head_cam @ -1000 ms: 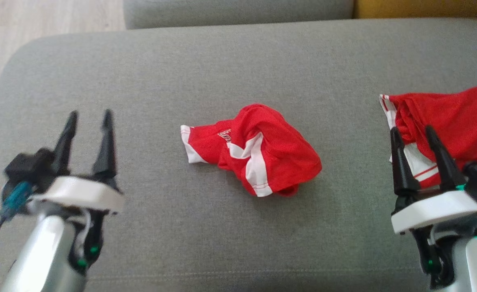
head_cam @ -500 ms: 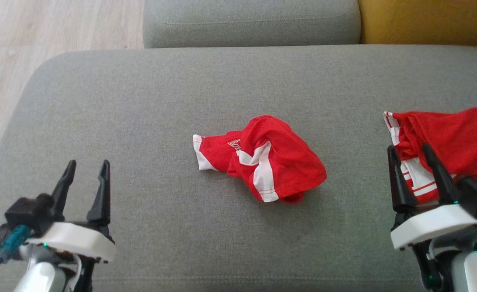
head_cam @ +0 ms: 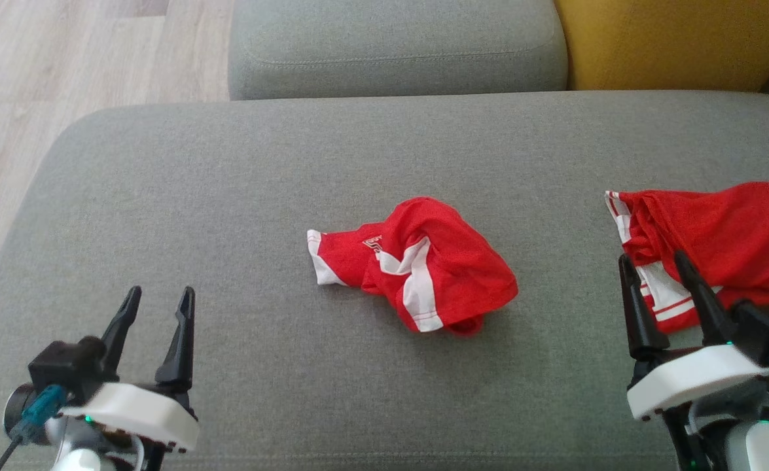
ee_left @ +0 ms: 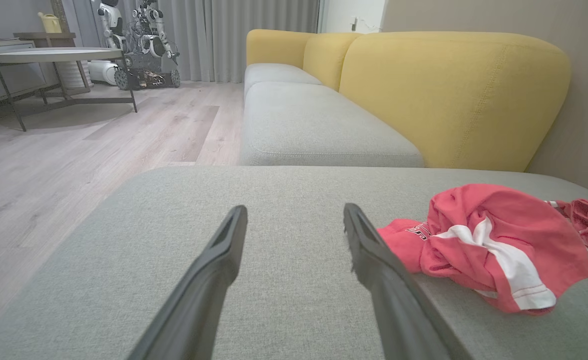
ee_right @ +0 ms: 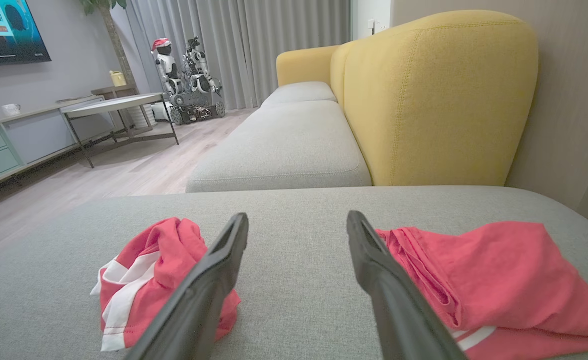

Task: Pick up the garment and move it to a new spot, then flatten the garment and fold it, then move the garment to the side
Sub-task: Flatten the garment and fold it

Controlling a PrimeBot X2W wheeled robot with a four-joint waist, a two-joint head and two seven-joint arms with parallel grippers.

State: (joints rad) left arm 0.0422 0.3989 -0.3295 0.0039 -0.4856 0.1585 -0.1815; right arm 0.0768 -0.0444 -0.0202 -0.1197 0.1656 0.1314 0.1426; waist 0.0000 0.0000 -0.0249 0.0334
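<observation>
We've got our left pincer point(head_cam: 161, 291) hanging near-left of the crumpled garment point(head_cam: 417, 275), fingers spread and empty. Over on the garment's right, our right pincer point(head_cam: 650, 256) is spread wide too, gripping nothing.

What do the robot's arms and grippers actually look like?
The left gripper and right gripper each have two long, black, tapering fingers on a rounded white base. Behind come silvery forearms with small green lights. A black box sits beside each base, with a teal plug; the left one trails a dark cable.
</observation>
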